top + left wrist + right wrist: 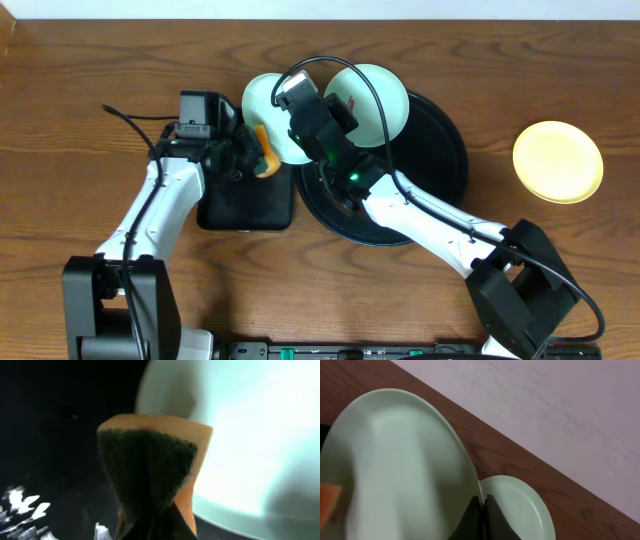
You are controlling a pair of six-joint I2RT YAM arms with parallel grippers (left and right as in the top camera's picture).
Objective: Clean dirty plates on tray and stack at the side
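Three plates: my right gripper pinches the first mint plate at upper centre, the second mint plate rests on the tray, the yellow plate lies right. My left gripper clamps one sponge.

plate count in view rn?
3. Held mint plate in the right gripper; smeared mint plate on the tray's far side; yellow plate on the table, far right. The right arm may hide more.

The bench is brown wood with visible grain. Three items lie directly on it. A round black tray sits at centre. A smaller rectangular black tray lies just left of it. A pale yellow plate lies apart, on the right.
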